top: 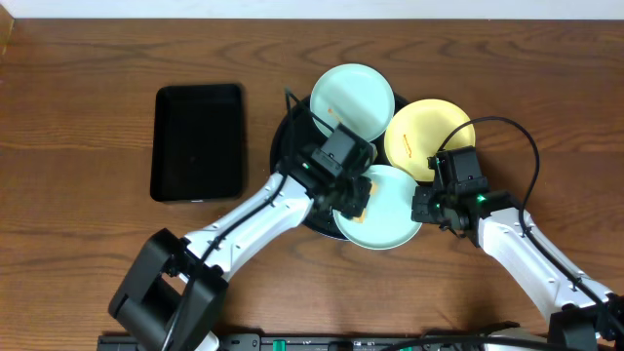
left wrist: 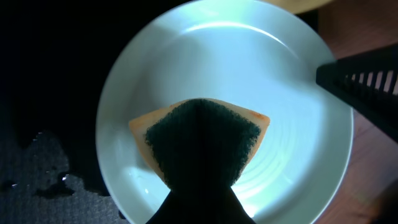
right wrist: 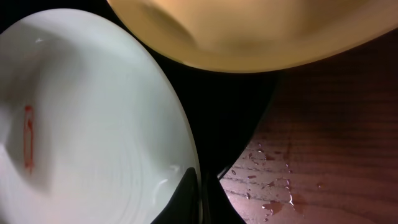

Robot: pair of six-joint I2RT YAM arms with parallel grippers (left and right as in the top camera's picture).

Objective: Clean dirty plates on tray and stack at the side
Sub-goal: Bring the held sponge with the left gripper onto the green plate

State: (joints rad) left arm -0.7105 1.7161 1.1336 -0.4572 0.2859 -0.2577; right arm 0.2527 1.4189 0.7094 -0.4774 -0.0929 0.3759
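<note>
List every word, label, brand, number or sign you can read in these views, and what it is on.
None readable in any view.
No lettering on the near mint plate, far mint plate, yellow plate, round tray, rectangular tray or sponge.
The red mark on the near mint plate, right wrist view: too blurred to read.

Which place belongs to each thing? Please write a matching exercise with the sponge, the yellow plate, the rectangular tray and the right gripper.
Things:
1. sponge
2. yellow plate
3. rectangular tray
4. right gripper

Places:
a. on the table, left of the round tray
b. pinching the rim of the near mint plate
c. in the left gripper, pressed on the near mint plate
d. on the right side of the round tray

Pairs: 1-c, 2-d, 3-a, 4-b
</note>
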